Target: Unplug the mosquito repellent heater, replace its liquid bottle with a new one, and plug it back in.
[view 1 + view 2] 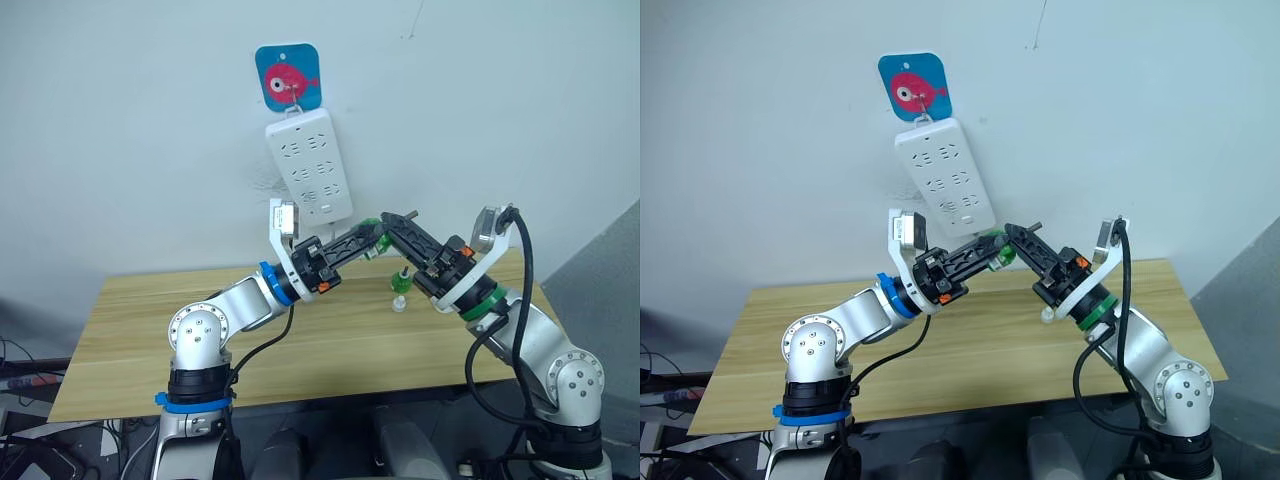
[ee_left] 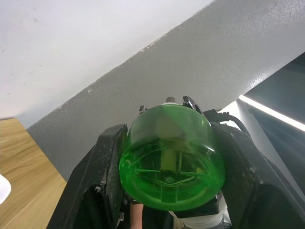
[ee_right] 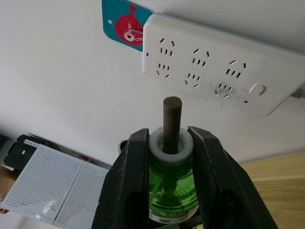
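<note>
Table (image 1: 140, 340): lay under both arms as the work surface, bare but for a few small items.
Power strip (image 1: 312, 165): hung on the wall from a fish-sticker hook (image 1: 287, 78), above the table; sockets in sight were empty, so nothing was plugged in.
Right gripper (image 3: 169, 139): clenched on the neck of a green liquid bottle (image 3: 171, 186), just below its white collar. Kept the dark wick (image 3: 172, 119) free and aimed at the wall.
Left gripper (image 1: 366, 240): raised to meet the right one, clamped round a green translucent piece (image 2: 171, 157) with its ribbed base toward the wrist. It was the same bottle, held by both for a handover.
Mosquito repellent heater (image 1: 399, 292): judged to be the white item on the table mostly hidden behind the right gripper, too little in sight to be sure.
</note>
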You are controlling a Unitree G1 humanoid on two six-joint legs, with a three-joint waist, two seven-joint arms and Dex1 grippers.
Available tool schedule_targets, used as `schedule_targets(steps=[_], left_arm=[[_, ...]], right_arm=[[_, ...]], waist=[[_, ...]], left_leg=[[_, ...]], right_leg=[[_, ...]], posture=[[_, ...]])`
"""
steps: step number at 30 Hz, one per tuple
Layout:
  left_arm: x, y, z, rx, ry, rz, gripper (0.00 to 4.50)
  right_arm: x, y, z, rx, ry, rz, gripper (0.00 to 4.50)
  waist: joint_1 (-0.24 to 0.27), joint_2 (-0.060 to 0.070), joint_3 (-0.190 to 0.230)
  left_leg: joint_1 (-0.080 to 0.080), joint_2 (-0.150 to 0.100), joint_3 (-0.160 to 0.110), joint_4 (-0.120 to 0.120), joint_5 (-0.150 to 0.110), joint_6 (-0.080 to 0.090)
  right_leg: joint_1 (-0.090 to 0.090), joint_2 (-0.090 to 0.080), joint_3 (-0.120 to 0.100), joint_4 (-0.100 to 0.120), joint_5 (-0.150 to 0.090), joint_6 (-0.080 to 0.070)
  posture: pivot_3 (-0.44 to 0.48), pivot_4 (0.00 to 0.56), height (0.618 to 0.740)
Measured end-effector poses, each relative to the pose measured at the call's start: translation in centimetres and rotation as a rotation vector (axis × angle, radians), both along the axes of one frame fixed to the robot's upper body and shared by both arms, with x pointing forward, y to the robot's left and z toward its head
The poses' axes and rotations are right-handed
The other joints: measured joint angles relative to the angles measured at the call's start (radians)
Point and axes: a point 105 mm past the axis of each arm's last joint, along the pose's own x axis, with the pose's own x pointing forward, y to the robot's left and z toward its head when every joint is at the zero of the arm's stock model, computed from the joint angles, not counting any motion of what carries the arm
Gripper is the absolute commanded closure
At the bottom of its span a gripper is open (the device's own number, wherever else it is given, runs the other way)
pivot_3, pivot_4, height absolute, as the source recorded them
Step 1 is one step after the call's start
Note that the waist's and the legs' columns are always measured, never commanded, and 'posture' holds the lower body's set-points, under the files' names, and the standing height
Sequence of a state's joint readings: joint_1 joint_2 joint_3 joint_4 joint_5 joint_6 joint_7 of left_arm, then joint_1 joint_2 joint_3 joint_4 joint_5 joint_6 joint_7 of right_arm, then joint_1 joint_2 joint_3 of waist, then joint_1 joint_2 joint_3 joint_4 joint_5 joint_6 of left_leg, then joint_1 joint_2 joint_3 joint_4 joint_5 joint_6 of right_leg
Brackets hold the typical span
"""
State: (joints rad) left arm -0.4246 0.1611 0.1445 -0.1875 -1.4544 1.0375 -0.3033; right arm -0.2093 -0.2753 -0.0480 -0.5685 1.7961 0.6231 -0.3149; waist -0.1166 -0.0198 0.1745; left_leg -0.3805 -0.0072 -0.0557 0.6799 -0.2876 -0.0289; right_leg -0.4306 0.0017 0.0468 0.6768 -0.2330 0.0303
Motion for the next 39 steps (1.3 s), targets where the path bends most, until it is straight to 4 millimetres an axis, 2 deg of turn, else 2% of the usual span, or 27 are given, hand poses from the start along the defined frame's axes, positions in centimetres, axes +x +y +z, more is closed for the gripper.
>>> schedule_targets(steps=[5,6,11,14,15,18,21,22,25,28,30,33,39], left_arm=[[-0.1,0.2,0.0,0.002,0.006,-0.003,2.17],[-0.1,0.2,0.0,0.002,0.007,-0.003,2.17],[-0.1,0.5,-0.1,0.009,0.01,-0.001,2.17],[0.0,1.0,-0.4,0.032,0.013,0.01,2.17],[0.1,1.5,-0.6,0.047,0.016,0.019,2.17],[0.4,2.8,-1.3,0.076,0.032,0.048,2.17],[0.8,3.8,-2.5,0.145,0.034,0.089,2.17],[1.2,4.4,-3.2,0.194,0.029,0.13,2.17],[1.9,5.7,-5.3,0.357,-0.032,0.216,2.17],[1.3,6.1,-7.7,0.518,-0.133,0.197,2.17],[0.7,5.8,-8.6,0.564,-0.184,0.158,2.17],[-0.2,5.3,-9.1,0.585,-0.251,0.117,2.17],[-1.5,4.9,-9.8,0.612,-0.304,0.064,2.17]], right_arm=[[0.0,0.2,-0.1,0.0,0.003,0.005,3.66],[0.0,0.2,-0.1,0.001,0.004,0.005,2.92],[0.2,-0.5,-0.1,-0.005,0.005,-0.027,1.18],[0.6,-2.8,-1.4,-0.116,0.027,-0.106,0.13],[0.7,-4.0,-2.0,-0.18,0.035,-0.144,0.0],[0.9,-7.1,-3.8,-0.379,0.061,-0.224,0.0],[0.5,-8.9,-5.2,-0.694,0.02,-0.216,0.0],[0.6,-9.9,-5.7,-0.865,-0.006,-0.223,0.0],[1.5,-11.7,-6.5,-1.163,-0.035,-0.248,0.0],[2.9,-12.3,-7.4,-1.324,0.022,-0.204,0.0],[3.7,-12.6,-7.8,-1.42,0.057,-0.164,0.0],[5.2,-12.7,-8.5,-1.483,0.105,-0.132,0.0],[7.8,-12.0,-11.6,-1.521,0.262,-0.066,0.0]], waist=[[0.0,0.0,-0.002],[0.0,0.0,-0.002],[0.001,0.0,-0.005],[0.005,0.0,-0.005],[0.005,0.0,-0.005],[0.004,0.0,-0.005],[0.004,0.0,-0.005],[0.003,0.0,-0.005],[0.002,0.0,-0.005],[0.001,0.0,-0.004],[0.004,-0.001,-0.003],[0.007,-0.006,0.001],[0.009,-0.006,0.01]], left_leg=[[0.0,0.0,0.0,0.0,0.0,0.0],[0.0,0.0,0.0,0.0,0.0,0.0],[0.0,0.0,0.0,0.0,0.0,0.0],[-0.001,-0.001,0.0,0.0,0.0,0.0],[-0.001,-0.001,0.0,0.0,0.0,0.0],[0.0,-0.001,0.001,0.0,0.0,0.0],[0.001,-0.001,0.003,-0.001,0.0,0.0],[0.001,-0.001,0.004,-0.001,0.0,0.0],[0.001,0.0,0.006,-0.002,0.0,0.0],[0.002,0.0,0.011,-0.003,0.0,0.0],[0.004,0.001,0.012,-0.003,0.0,0.0],[0.003,0.003,0.011,-0.003,-0.001,0.001],[0.0,0.004,0.011,-0.003,-0.003,0.005]], right_leg=[[0.0,0.0,0.0,0.0,0.0,0.0],[0.0,0.0,0.0,0.0,0.0,0.0],[0.0,0.0,0.0,0.0,0.0,0.0],[0.0,0.0,0.0,-0.002,0.0,0.0],[0.0,0.0,0.001,-0.002,0.0,0.0],[0.0,0.001,0.001,-0.002,-0.001,0.002],[0.001,0.003,0.003,-0.003,-0.003,0.005],[0.001,0.005,0.005,-0.004,-0.003,0.005],[0.001,0.009,0.007,-0.006,-0.003,0.004],[0.001,0.01,0.018,-0.005,-0.004,0.004],[0.0,0.009,0.019,-0.005,-0.004,0.004],[0.0,0.009,0.02,-0.007,-0.004,0.004],[0.0,0.007,0.021,-0.014,0.0,0.0]], posture=[[-0.177,0.115,0.74],[-0.177,0.115,0.74],[-0.178,0.12,0.74],[-0.178,0.122,0.74],[-0.176,0.127,0.74],[-0.176,0.134,0.74],[-0.18,0.149,0.74],[-0.179,0.154,0.74],[-0.176,0.157,0.74],[-0.169,0.173,0.74],[-0.166,0.182,0.74],[-0.16,0.195,0.74],[-0.132,0.217,0.74]])
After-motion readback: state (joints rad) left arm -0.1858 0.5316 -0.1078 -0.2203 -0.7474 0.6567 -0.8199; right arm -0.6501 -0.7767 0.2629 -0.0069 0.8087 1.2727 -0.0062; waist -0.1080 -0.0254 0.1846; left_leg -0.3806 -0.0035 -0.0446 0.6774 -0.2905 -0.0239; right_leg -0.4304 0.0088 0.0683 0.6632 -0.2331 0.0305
